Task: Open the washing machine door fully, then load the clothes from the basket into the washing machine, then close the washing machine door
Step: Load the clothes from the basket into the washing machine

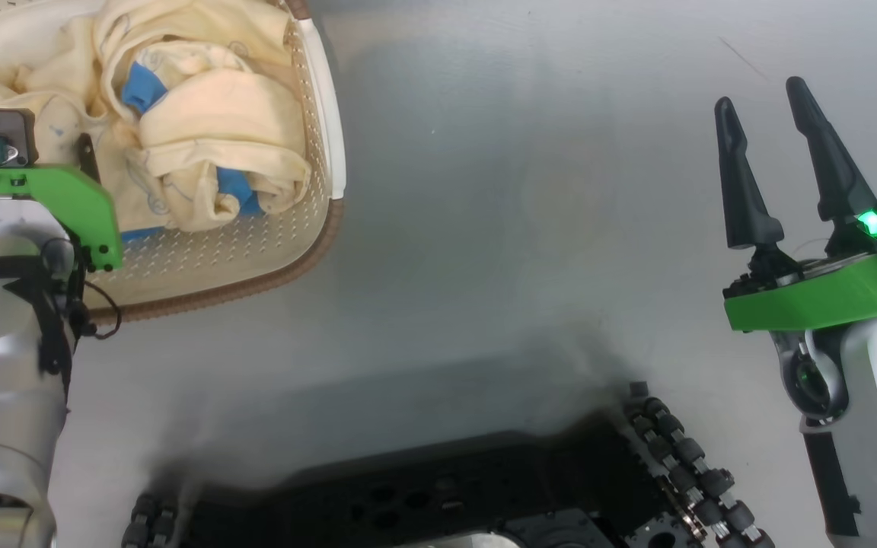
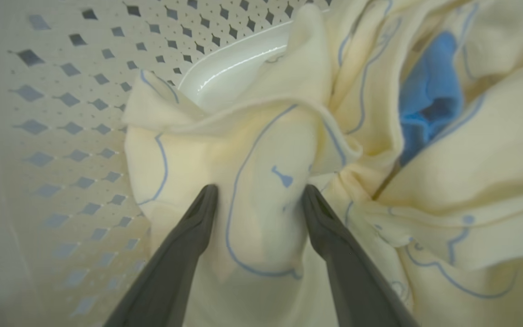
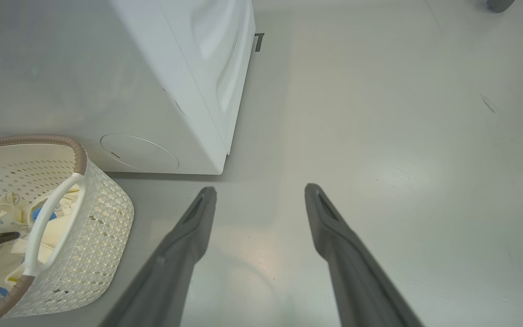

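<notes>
The cream perforated basket (image 1: 256, 285) sits on the floor at the upper left of the head view, heaped with pale yellow clothes (image 1: 210, 122) with blue trim. My left gripper (image 2: 259, 193) reaches down into it, open, its two fingers straddling a raised fold of the clothes (image 2: 266, 150) and touching the cloth on either side. The right wrist view shows the basket (image 3: 93, 236) beside the lower corner of the white washing machine (image 3: 161, 81). My right gripper (image 1: 760, 93) hangs open over bare floor at the right, holding nothing. The washing machine door is out of view.
My black base with roller wheels (image 1: 446, 495) lies at the bottom of the head view. Open grey floor (image 1: 522, 228) stretches between the basket and the right gripper (image 3: 260, 189). A round cover (image 3: 139, 152) sits low on the machine's front.
</notes>
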